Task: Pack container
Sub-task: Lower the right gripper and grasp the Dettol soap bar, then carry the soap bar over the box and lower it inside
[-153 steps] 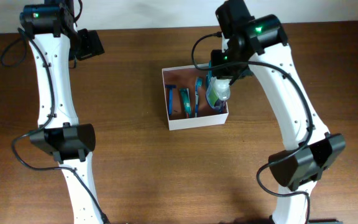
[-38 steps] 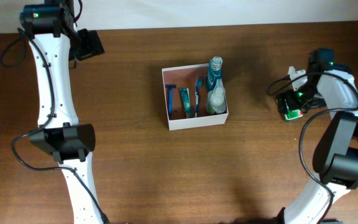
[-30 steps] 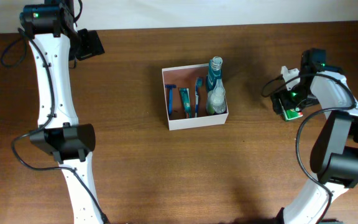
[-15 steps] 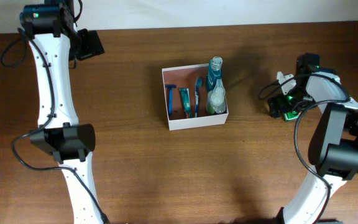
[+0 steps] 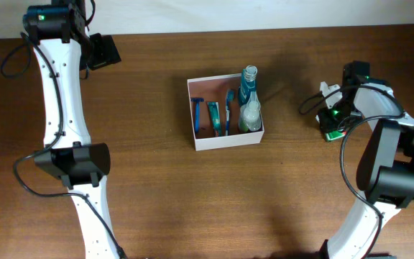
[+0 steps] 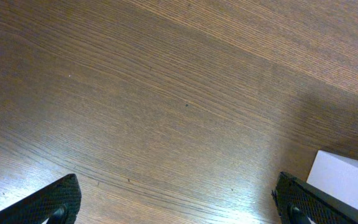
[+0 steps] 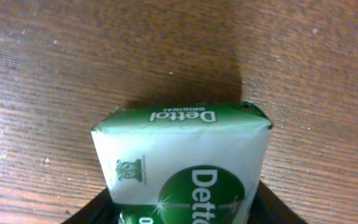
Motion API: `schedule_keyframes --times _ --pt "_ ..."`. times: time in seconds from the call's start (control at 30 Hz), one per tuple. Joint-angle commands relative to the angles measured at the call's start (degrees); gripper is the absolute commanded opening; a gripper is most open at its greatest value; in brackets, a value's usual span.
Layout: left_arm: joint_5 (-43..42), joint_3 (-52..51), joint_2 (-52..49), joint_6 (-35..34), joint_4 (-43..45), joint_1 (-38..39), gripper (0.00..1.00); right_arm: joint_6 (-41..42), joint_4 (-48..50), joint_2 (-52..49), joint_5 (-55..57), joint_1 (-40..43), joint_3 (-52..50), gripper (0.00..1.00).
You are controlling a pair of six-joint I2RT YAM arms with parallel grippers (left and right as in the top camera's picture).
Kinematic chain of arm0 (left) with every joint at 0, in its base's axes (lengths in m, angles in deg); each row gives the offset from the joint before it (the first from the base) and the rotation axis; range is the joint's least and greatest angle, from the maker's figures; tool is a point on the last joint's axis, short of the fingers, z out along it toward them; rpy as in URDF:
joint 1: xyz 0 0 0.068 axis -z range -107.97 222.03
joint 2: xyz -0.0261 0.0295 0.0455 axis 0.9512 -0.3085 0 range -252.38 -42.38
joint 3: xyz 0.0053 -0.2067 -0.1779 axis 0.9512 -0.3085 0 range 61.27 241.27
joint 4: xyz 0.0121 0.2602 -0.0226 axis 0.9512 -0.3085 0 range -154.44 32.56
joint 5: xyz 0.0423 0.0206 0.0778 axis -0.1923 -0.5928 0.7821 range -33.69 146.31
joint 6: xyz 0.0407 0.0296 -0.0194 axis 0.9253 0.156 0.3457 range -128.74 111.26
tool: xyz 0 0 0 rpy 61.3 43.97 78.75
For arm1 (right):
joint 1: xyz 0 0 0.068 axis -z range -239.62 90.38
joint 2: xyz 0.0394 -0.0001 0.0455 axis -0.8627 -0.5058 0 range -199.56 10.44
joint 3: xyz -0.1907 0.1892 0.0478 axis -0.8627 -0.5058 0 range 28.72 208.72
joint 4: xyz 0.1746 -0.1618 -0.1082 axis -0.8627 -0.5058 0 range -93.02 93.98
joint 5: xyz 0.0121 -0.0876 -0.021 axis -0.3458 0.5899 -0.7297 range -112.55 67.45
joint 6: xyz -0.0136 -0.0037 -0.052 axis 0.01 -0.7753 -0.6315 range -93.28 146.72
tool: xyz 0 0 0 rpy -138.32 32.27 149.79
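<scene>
Two bottles (image 5: 249, 101) are seen along the right wall inside the container (image 5: 228, 139) (white outside, reddish-brown inside), which is set on the wooden table (image 5: 157, 187). Well to the right of the container, a green Dettol soap packet (image 7: 182, 155) is clasped on both sides by the right gripper (image 7: 179, 213). Far left of the container, the left gripper (image 6: 179, 202) is spread wide, with nothing held.

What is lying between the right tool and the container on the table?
Only bare table, seen in the overhead view. The right tool grips the green packet, right of the container.
</scene>
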Motion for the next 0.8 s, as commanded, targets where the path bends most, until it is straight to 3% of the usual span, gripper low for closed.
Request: schedule_keyframes --times 0.0,0.27,0.43,0.53,0.77 --pt "0.5 0.8 0.6 0.3 0.1 -0.2 0.99 3.1 -0.7 -0.7 0.1 -0.3 3.3 0.4" --pt "0.5 0.8 0.6 0.3 0.1 -0.2 0.99 7.1 -10.3 -0.7 -0.3 -0.3 16.0 0.35" --pt "0.5 0.8 0.6 0.3 0.1 -0.2 0.99 9.3 -20.2 -0.7 -9.3 -1.5 28.5 0.36" --pt "0.5 0.8 0.6 0.3 0.1 -0.2 0.99 9.4 -26.9 -0.7 -13.6 -5.3 40.2 0.35" --pt "0.5 0.8 0.6 0.3 0.1 -0.2 1.0 13.2 -33.2 -0.7 -13.6 -14.5 52.7 0.35"
